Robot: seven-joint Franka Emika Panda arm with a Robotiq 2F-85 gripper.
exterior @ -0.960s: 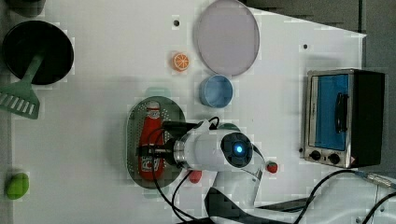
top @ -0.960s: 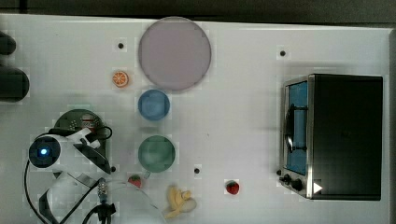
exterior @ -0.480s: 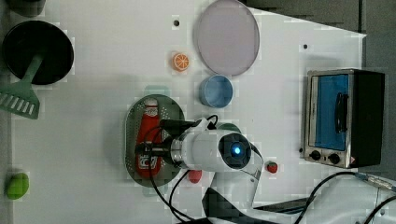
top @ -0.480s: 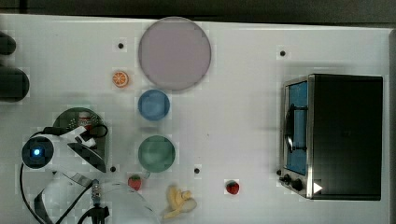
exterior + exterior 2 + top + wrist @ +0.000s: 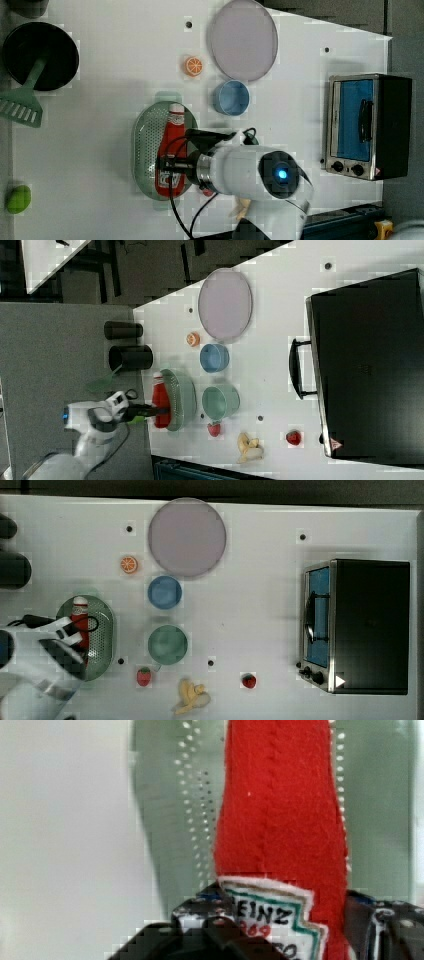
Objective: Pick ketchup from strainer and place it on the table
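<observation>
The worktop [image 5: 100, 75] carries the same spread as a second ago — the toaster oven [image 5: 367, 127] at the left view's right, the big lilac plate [image 5: 243, 40] at the far edge, the blue bowl [image 5: 232, 97] below it, the orange slice [image 5: 193, 65]. None of these has shifted.

The arm [image 5: 250, 172] is what has changed. In the left view it has risen over the strainer [image 5: 145, 150], still at the bottle's labelled base, and it now reaches in from the left view's right.

The strainer sits where it was, near the top view's left edge, with the green bowl [image 5: 167, 644] beside it on the top view's right.

The ketchup [image 5: 170, 150] hangs in the tool above the strainer, cap towards the far side. In the right view it seems to ride at the rim, and it is being lifted.

The tool [image 5: 167, 165] has narrowed over the last second and now stands part-way open — its dark fingers [image 5: 200, 930] flank the label end of the bottle in the wrist view, pressed against both sides. That reads as a grip on the ketchup.

So the grasp looks made, and the lift out of the strainer is under way, and the placing on open worktop remains.
</observation>
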